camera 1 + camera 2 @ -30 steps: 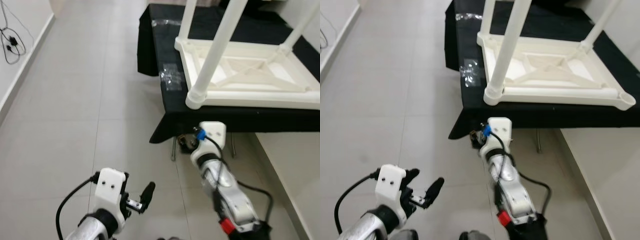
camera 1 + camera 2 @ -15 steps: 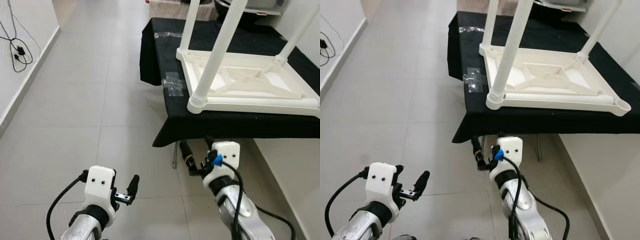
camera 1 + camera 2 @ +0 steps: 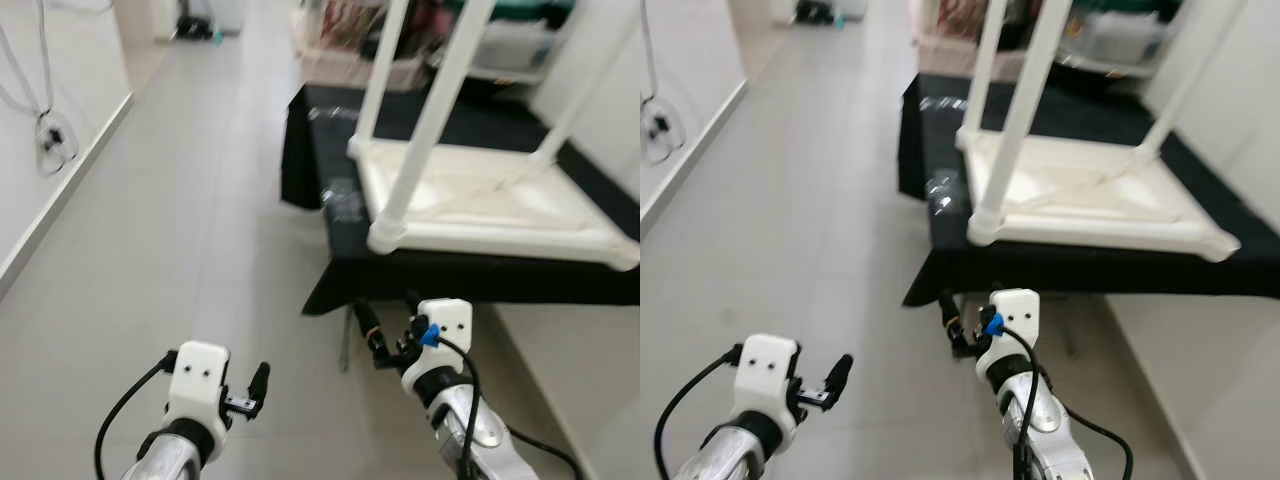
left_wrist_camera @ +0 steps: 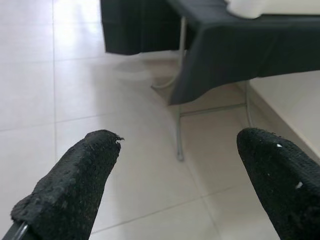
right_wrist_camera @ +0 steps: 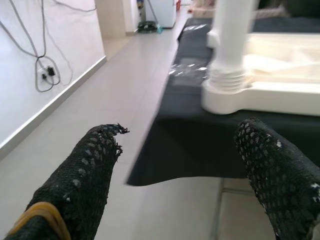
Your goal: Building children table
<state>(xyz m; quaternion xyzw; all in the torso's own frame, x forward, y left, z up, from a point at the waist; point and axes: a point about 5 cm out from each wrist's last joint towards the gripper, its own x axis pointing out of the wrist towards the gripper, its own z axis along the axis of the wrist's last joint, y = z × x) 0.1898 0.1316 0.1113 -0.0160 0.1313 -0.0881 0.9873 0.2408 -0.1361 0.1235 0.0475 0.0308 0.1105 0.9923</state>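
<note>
We are in the approach step: the white children's table lies upside down on the black-draped surface, its near corner close to the surface's front edge, and neither of our claws touches it. Our right claw hangs about level with that front edge with its fingers spread wide and nothing between them; in the right wrist view the threaded foot of the nearest leg stands straight ahead. Our left claw hovers high over the tiled floor, well apart from the surface, also spread wide and empty. We judge the next move calls for raising the right claw above the front edge and bringing it to the nearest leg. We count one children's table, three legs standing up from it, one surface, and our two claws.
</note>
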